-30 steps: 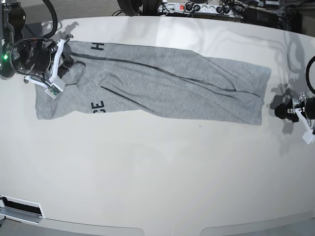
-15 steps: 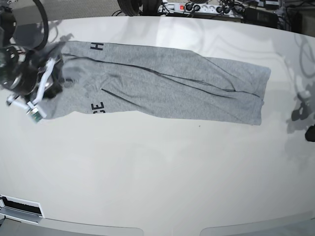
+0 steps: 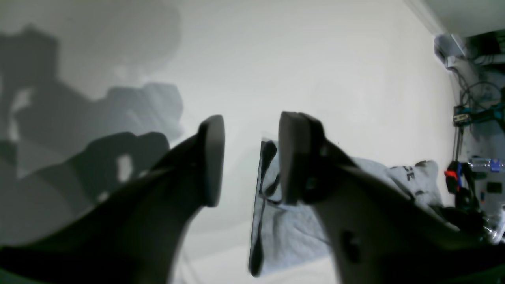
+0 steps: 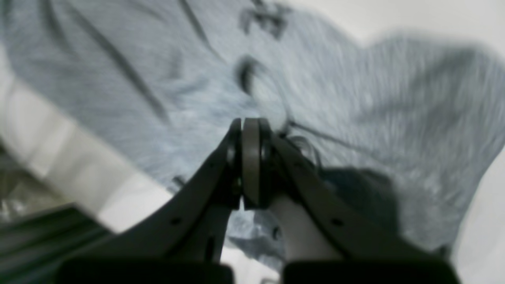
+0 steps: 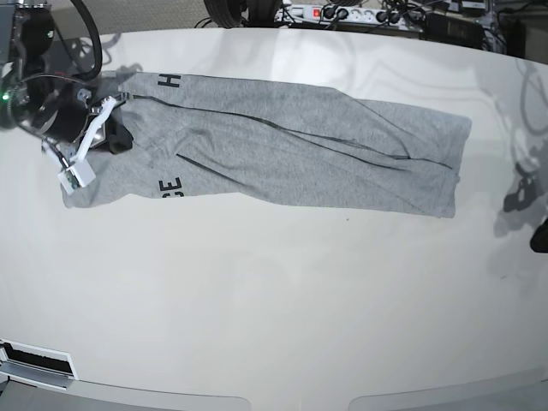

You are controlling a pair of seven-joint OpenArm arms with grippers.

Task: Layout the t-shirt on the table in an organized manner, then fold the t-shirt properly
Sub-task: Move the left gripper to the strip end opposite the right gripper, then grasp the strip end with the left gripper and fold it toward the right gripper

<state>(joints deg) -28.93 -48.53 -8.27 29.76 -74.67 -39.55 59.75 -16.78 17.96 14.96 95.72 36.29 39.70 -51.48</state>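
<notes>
The t-shirt (image 5: pixel 282 150) is spread as a long grey band across the far half of the table (image 5: pixel 274 308), running from the base view's left side to its right. Its far edge lies close to the table's far rim, where a power strip (image 5: pixel 342 13) and cables are seen just beyond. The near hem is nearly straight, with a wide bare stretch of tabletop between it and the near edge. Bare surface is also left past the shirt's right end, where only shadows are cast.

The right gripper (image 4: pixel 250 161) is seen over the shirt's left end, its fingers pressed flat together; dark seam edging lies just beside the tips, but whether any cloth is pinched cannot be told from the blurred wrist view. The left gripper (image 3: pixel 246 157) is held above the bare table past the shirt's other end, its fingers (image 3: pixel 211 157) spread apart with nothing between them.

Black block letters are readable on the cloth: "H" (image 5: pixel 169 81) near the far edge and "CE" (image 5: pixel 171 187) near the near edge, both turned sideways.
</notes>
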